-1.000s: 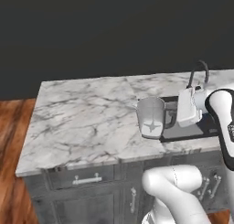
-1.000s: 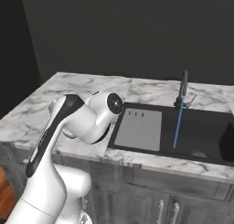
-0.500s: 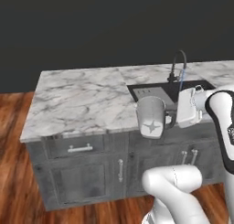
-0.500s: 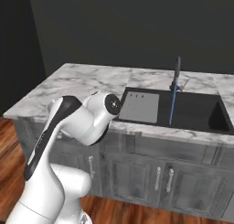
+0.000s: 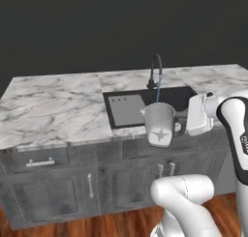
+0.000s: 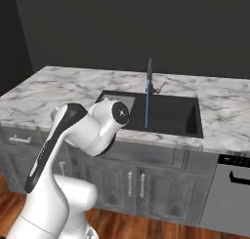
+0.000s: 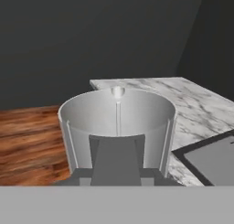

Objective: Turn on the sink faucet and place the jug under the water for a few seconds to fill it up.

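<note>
My gripper [image 5: 183,122] is shut on the dark loop handle of the jug [image 5: 159,125], which hangs upright in the air just in front of the counter's front edge. In the hand view the jug [image 7: 117,120] is close up, its inside grey. The sink faucet [image 5: 155,70] arches over the black sink [image 5: 180,96], and the water [image 5: 158,93] falls from it as a thin blue stream. The jug is nearer to me than the stream and apart from it. From the right, the faucet [image 6: 149,75], the water [image 6: 146,107] and the sink [image 6: 168,117] show beyond my arm.
The white marble counter [image 5: 48,110] runs left and right of the sink, with a grey drainboard [image 5: 125,109] in the basin's left part. Grey cabinet doors [image 5: 92,185] stand below. An appliance front [image 6: 233,184] sits at the right. The floor [image 7: 27,136] is wood.
The whole picture has shifted: the base has driven, and the counter now sits farther off with the sink more central. The jug stays in my shut gripper. The water keeps running.
</note>
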You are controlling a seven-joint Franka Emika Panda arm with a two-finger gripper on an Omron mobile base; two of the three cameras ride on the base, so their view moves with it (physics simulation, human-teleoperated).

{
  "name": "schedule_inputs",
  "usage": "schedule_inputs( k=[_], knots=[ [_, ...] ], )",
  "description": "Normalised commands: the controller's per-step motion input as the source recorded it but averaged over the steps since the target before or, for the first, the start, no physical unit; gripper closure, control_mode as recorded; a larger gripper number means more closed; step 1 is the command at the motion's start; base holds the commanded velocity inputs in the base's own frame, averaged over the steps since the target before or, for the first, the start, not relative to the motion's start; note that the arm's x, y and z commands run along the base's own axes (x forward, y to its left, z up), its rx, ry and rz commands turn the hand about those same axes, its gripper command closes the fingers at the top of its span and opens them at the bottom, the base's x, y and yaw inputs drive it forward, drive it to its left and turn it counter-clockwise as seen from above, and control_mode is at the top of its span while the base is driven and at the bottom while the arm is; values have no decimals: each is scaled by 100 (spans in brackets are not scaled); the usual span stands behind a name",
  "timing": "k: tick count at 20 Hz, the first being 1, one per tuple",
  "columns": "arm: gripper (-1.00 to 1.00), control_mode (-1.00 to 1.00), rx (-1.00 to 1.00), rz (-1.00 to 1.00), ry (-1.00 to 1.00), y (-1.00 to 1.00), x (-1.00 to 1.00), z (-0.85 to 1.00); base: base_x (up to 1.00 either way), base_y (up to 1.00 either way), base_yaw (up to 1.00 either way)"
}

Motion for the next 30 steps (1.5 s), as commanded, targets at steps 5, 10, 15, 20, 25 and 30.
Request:
schedule_inputs(
  k=[5, 10, 15, 20, 25, 30],
  knots=[
    [100, 100, 0, 0, 0, 0, 0, 0, 1, -75, 0],
    [100, 100, 0, 0, 0, 0, 0, 0, 14, -60, 0],
    [100, 100, 0, 0, 0, 0, 0, 0, 38, -37, 0],
    [100, 100, 0, 0, 0, 0, 0, 0, 55, -25, 0],
    [100, 100, 0, 0, 0, 0, 0, 0, 71, -20, 0],
    [100, 100, 0, 0, 0, 0, 0, 0, 72, -18, 0]
  ],
)
